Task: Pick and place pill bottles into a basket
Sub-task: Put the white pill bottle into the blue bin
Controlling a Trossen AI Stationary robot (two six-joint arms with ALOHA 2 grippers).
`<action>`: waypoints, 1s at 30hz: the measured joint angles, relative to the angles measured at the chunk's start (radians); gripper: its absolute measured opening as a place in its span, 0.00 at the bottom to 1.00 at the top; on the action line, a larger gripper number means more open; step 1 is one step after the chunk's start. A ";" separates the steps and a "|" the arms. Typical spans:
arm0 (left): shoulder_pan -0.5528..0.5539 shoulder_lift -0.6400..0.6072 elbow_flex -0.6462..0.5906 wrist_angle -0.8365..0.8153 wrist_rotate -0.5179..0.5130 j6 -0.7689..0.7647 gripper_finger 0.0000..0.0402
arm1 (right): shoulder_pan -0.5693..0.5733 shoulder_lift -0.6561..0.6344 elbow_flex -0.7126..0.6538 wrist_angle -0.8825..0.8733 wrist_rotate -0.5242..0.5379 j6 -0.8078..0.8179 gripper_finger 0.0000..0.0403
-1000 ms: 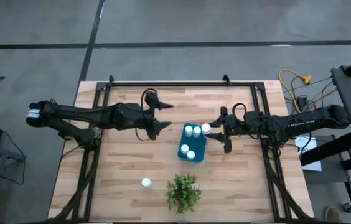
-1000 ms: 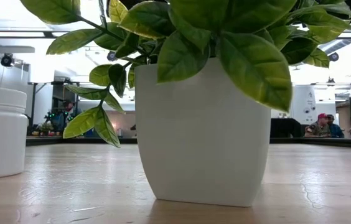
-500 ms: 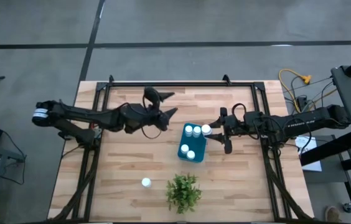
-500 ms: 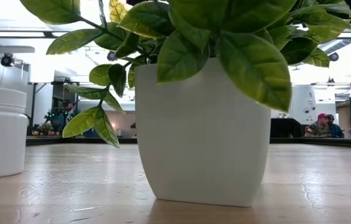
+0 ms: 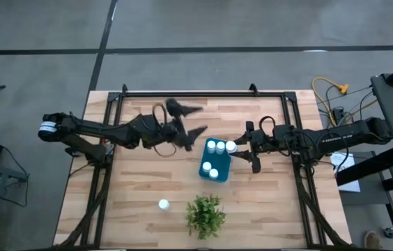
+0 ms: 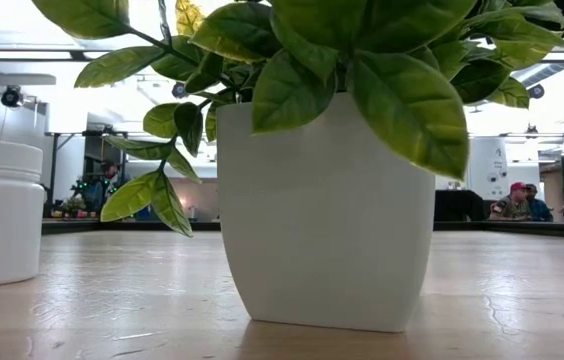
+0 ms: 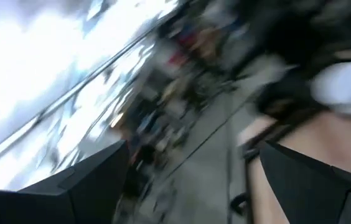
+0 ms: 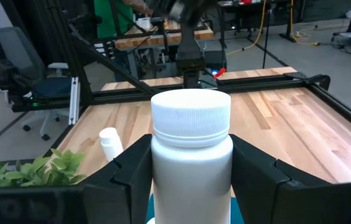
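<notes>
The teal basket (image 5: 223, 162) stands at the table's middle with several white pill bottles (image 5: 211, 146) upright in it. My right gripper (image 5: 233, 147) is shut on one more pill bottle (image 8: 191, 149) at the basket's right far corner. My left gripper (image 5: 196, 120) is open and empty, above the table just left of the basket. Its wrist view is blurred and shows its two fingers apart (image 7: 188, 180) before the smeared room. One pill bottle (image 5: 163, 204) stands alone on its base near the front edge; it also shows in the low view (image 6: 0, 210) and the right wrist view (image 8: 110, 142). My right gripper pinches the bottle's body (image 8: 158, 171) just below the cap, between its two fingers (image 8: 132, 168). The fingers come level from the table's right side. The bottle stands upright over the basket's rim; I cannot tell whether its base rests on anything.
A green plant in a white pot (image 5: 205, 215) stands near the front edge, right of the lone bottle; it fills the low view (image 6: 322, 220). A black frame (image 5: 203, 93) runs along the table's far and side edges. Bare wood lies at the front left and right.
My left gripper has moved toward the table's right edge, closer to the basket, and has turned as it went; it stays open. My right gripper and its bottle have kept still.
</notes>
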 joint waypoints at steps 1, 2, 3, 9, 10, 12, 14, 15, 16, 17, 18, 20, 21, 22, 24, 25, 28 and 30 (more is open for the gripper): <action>-0.003 -0.001 0.000 -0.034 0.051 0.027 0.85 | 0.000 0.000 0.000 0.000 0.000 0.000 0.41; -0.006 -0.001 0.000 -0.070 0.092 0.058 0.85 | 0.000 0.000 0.000 0.000 0.000 0.000 0.41; -0.010 -0.001 0.002 -0.107 0.111 0.086 0.85 | 0.000 0.000 0.000 0.000 0.000 0.000 0.41; -0.024 0.005 0.043 -0.260 0.114 0.148 0.85 | 0.000 0.000 0.000 -0.001 -0.004 -0.003 0.41; -0.028 0.005 0.055 -0.273 0.114 0.155 0.85 | 0.000 0.000 0.000 -0.001 -0.004 -0.003 0.41; -0.036 0.005 0.079 -0.292 0.115 0.169 0.85 | 0.000 0.000 0.000 -0.002 -0.004 -0.003 0.41; -0.043 0.005 0.105 -0.314 0.116 0.173 0.85 | 0.000 0.000 0.000 -0.002 -0.004 -0.003 0.41; -0.046 0.005 0.119 -0.322 0.115 0.173 0.85 | 0.000 0.000 0.000 -0.003 -0.004 -0.003 0.41; -0.048 0.005 0.134 -0.333 0.115 0.172 0.85 | 0.000 0.000 0.000 -0.003 -0.004 -0.003 0.41; -0.051 0.005 0.147 -0.335 0.115 0.169 0.85 | 0.000 0.000 0.000 -0.003 -0.004 -0.003 0.41; -0.052 0.005 0.158 -0.333 0.114 0.162 0.85 | 0.000 0.000 0.000 -0.003 -0.004 -0.003 0.41; -0.052 0.007 0.178 -0.333 0.115 0.114 0.85 | 0.000 0.000 0.000 -0.002 -0.015 -0.003 0.41; -0.052 0.007 0.186 -0.334 0.117 0.084 0.85 | 0.000 0.000 0.000 -0.002 -0.021 -0.003 0.41; -0.052 0.007 0.192 -0.335 0.122 0.061 0.85 | 0.000 0.000 0.000 -0.002 -0.023 0.001 0.41; -0.053 0.007 0.204 -0.350 0.130 0.043 0.85 | 0.000 0.000 0.000 -0.002 -0.024 0.007 0.41; -0.053 0.007 0.209 -0.371 0.132 0.040 0.85 | 0.000 0.000 0.000 -0.002 -0.024 0.008 0.41; -0.059 0.008 0.220 -0.448 0.135 0.047 0.85 | -0.001 0.000 0.000 -0.002 -0.025 0.009 0.41; -0.063 0.027 0.238 -0.495 0.134 0.061 0.85 | -0.001 0.000 0.000 -0.001 -0.027 0.009 0.41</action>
